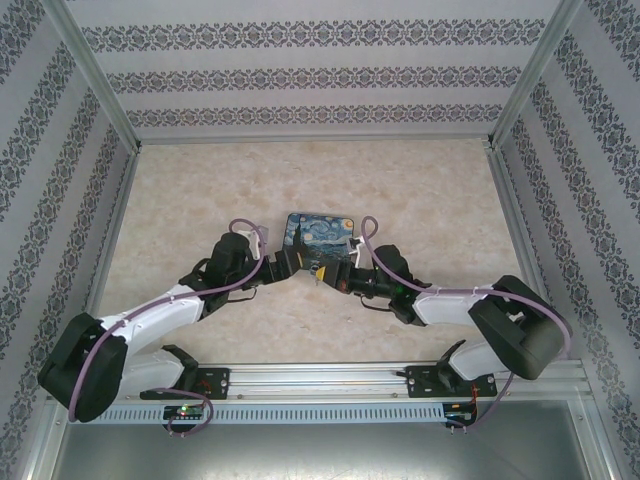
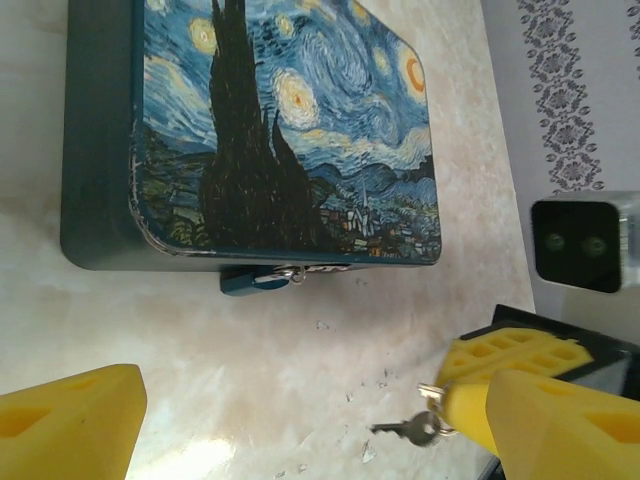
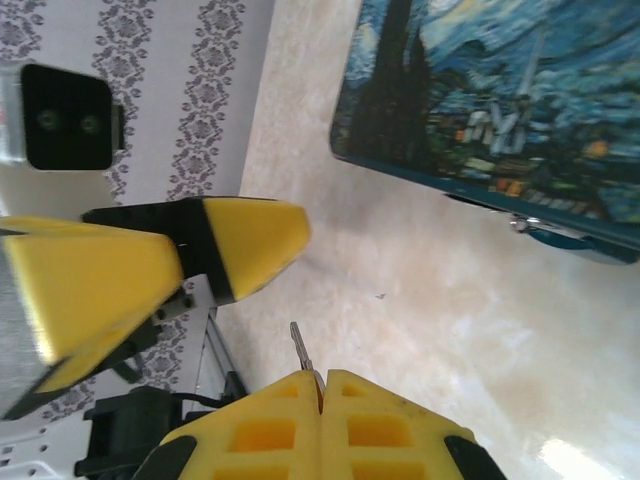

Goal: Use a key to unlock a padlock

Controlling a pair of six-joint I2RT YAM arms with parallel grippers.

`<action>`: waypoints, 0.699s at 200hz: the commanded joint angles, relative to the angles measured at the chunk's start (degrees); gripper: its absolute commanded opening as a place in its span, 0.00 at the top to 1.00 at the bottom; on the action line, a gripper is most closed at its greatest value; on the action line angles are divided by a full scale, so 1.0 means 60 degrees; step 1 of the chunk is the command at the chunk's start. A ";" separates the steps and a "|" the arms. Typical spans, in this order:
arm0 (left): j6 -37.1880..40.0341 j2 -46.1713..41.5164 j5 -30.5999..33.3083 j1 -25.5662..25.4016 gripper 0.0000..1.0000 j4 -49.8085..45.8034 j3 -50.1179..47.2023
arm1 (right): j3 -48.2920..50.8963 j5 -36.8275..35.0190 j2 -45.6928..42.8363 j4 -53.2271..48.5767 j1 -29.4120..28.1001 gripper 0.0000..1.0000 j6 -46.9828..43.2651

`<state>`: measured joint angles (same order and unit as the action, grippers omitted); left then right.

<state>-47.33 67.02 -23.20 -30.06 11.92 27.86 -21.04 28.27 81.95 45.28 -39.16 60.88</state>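
Note:
The small teal padlock [image 2: 252, 282] lies against the front edge of the Starry Night box [image 2: 290, 120], its silvery shackle hooked at the box's latch; it also appears as a teal padlock [image 3: 585, 243] under the box [image 3: 500, 90]. My right gripper [image 3: 322, 378] is shut on the key [image 3: 299, 346], whose blade sticks out past the yellow fingertips. In the left wrist view the key [image 2: 412, 431] hangs at those fingertips, pointing left, well above the table. My left gripper [image 2: 315, 410] is open and holds nothing, right next to the key. Both grippers meet in front of the box [image 1: 320, 232].
Patterned walls enclose the beige table [image 1: 300, 180] on three sides. A metal rail [image 1: 330, 380] runs along the near edge. Small chips mark the table surface [image 2: 350, 400] near the key. Free room lies behind and beside the box.

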 commanded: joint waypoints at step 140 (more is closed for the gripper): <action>0.0081 0.0354 0.0236 -0.0336 0.12 0.0867 0.0007 | -0.0788 0.0639 0.1551 0.0700 0.1499 1.00 -0.0571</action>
<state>-47.35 67.96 -22.17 -31.24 14.37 27.86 -23.83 30.48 90.21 46.96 -31.20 59.18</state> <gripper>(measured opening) 0.883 0.065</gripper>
